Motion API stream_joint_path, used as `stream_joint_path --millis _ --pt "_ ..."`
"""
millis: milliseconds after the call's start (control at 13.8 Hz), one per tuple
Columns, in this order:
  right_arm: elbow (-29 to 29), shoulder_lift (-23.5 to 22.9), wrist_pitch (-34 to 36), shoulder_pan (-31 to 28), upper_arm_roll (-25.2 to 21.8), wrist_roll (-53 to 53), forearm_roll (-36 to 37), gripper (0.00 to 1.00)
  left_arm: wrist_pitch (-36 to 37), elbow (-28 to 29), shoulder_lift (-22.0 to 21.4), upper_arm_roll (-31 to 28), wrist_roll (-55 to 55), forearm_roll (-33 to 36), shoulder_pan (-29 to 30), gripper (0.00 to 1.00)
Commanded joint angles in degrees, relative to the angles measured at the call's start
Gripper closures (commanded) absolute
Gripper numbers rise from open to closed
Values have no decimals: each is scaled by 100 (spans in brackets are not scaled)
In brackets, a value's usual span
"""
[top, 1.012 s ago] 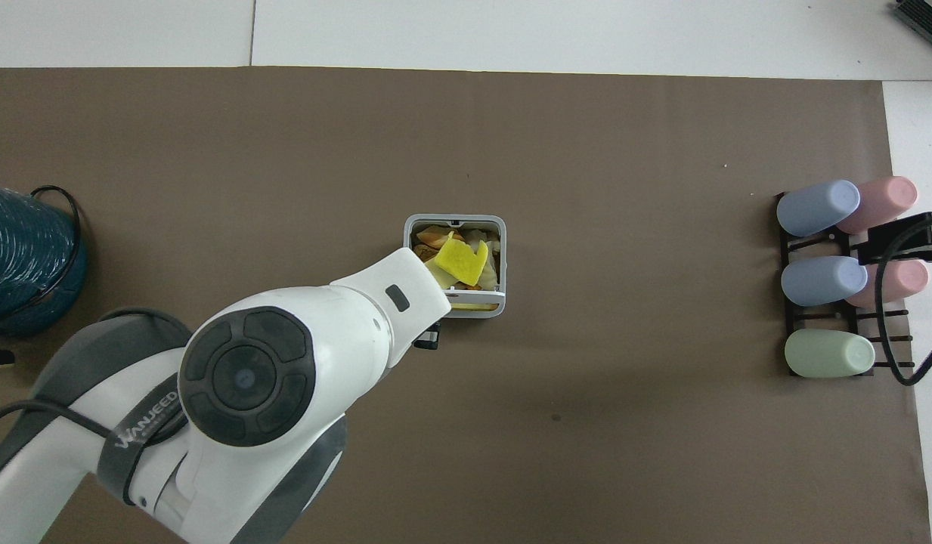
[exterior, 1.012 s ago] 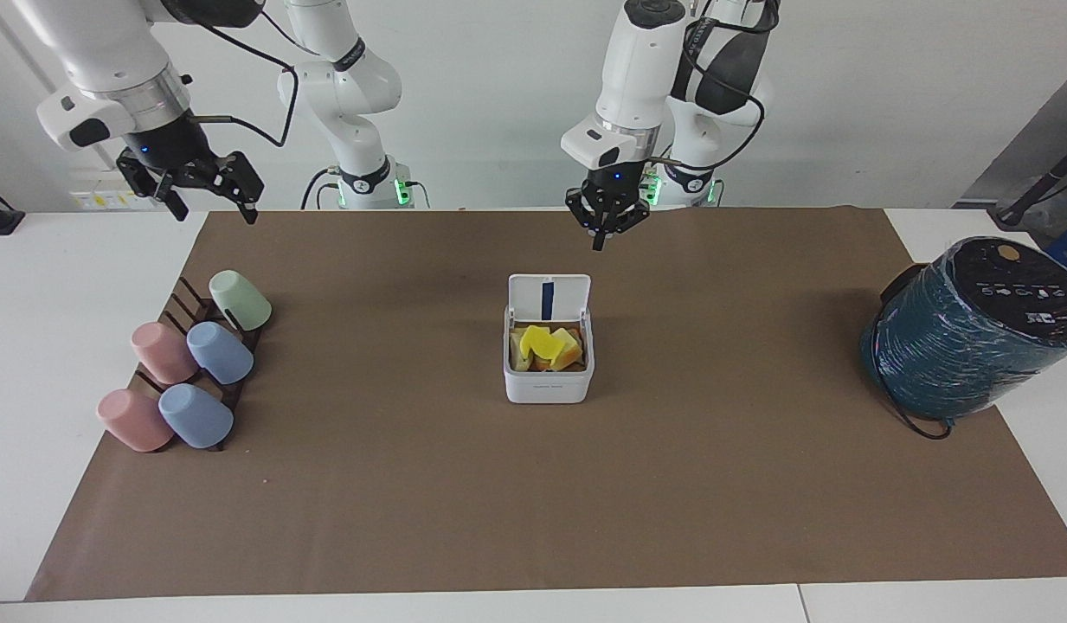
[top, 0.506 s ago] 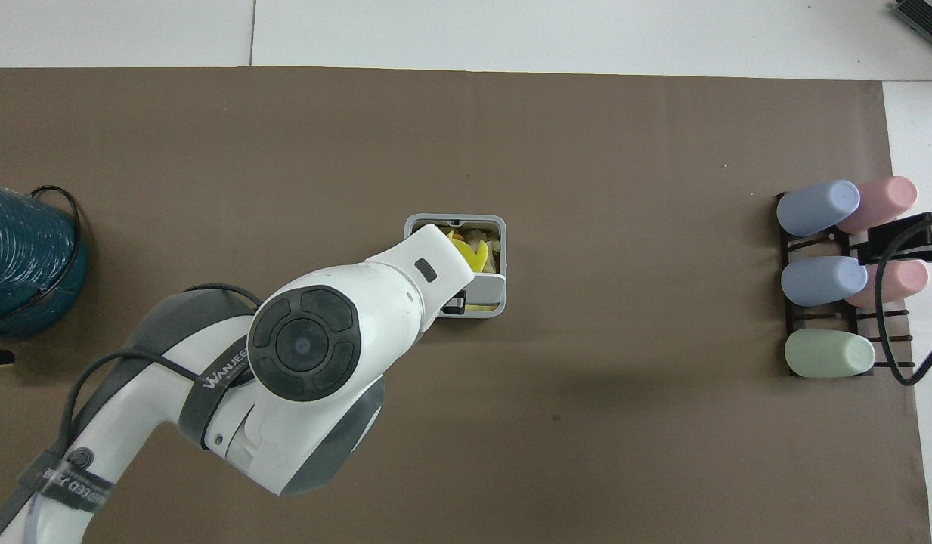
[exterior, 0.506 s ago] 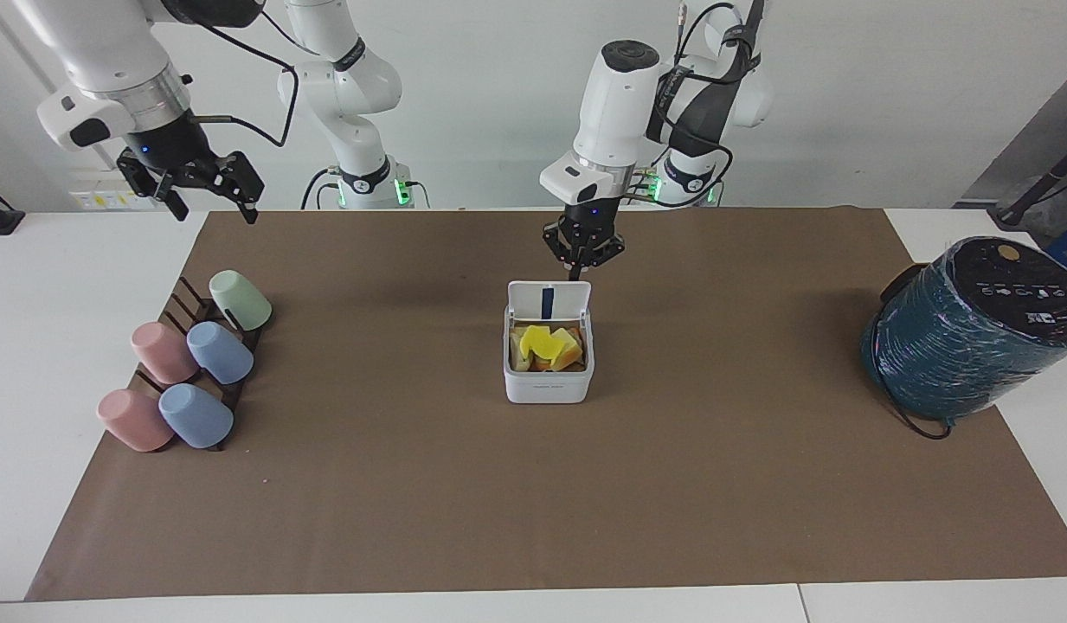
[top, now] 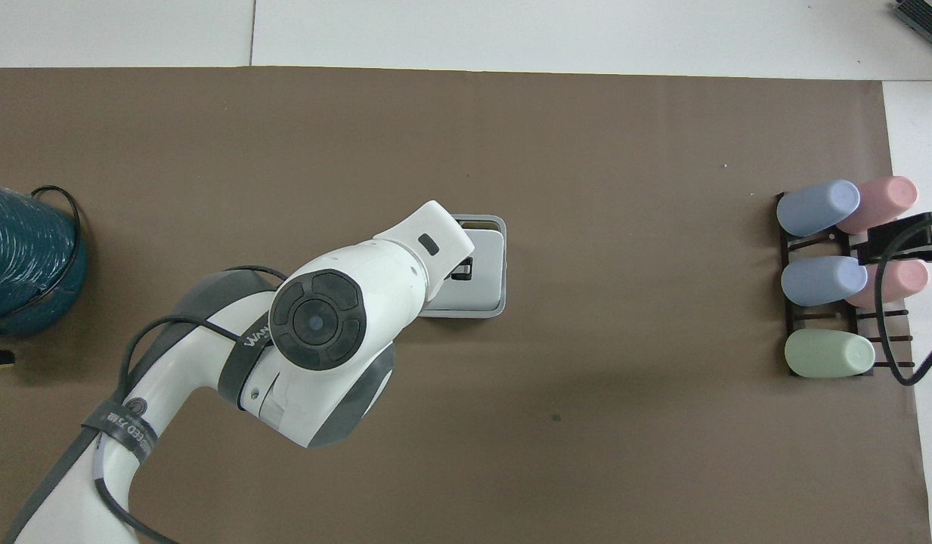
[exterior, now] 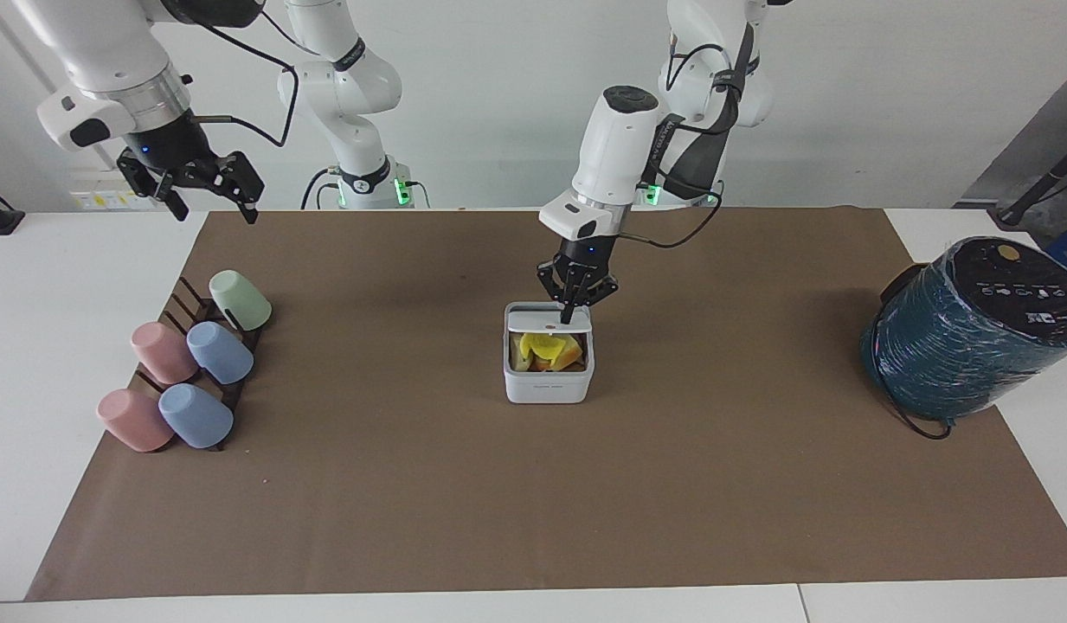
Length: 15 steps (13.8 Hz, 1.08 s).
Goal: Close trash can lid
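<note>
The small white trash can stands in the middle of the brown mat, with yellow and orange scraps showing inside. Its white lid is tipped forward and partly down over the opening, still raised at its free edge. My left gripper is shut and its tips press on top of the lid. In the overhead view the lid covers most of the trash can's opening, and the left gripper shows just under the arm. My right gripper is open and waits over the cup rack.
A dark rack with several pastel cups lies toward the right arm's end of the table; it also shows in the overhead view. A large teal wrapped cylinder stands toward the left arm's end.
My left gripper came down from above the upright lid onto it and pushed it forward over the trash can. The lid went from upright to mostly down. The right arm has not moved.
</note>
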<state>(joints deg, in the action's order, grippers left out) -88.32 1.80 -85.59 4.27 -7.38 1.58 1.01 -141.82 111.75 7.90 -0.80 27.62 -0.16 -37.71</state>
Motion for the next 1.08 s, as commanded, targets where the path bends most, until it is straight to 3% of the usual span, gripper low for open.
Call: stream_joint_path --millis 0,361,1012 --pt "-150 154 16 4 -9 61 -101 0 -380 -13 316 27 138 78 10 100" --pt "-159 154 -10 4 -9 44 -92 0 -470 -284 773 36 218 69 -43 100" --pt "-168 154 7 12 -9 44 -92 0 -461 -610 1144 36 314 51 -193 100"
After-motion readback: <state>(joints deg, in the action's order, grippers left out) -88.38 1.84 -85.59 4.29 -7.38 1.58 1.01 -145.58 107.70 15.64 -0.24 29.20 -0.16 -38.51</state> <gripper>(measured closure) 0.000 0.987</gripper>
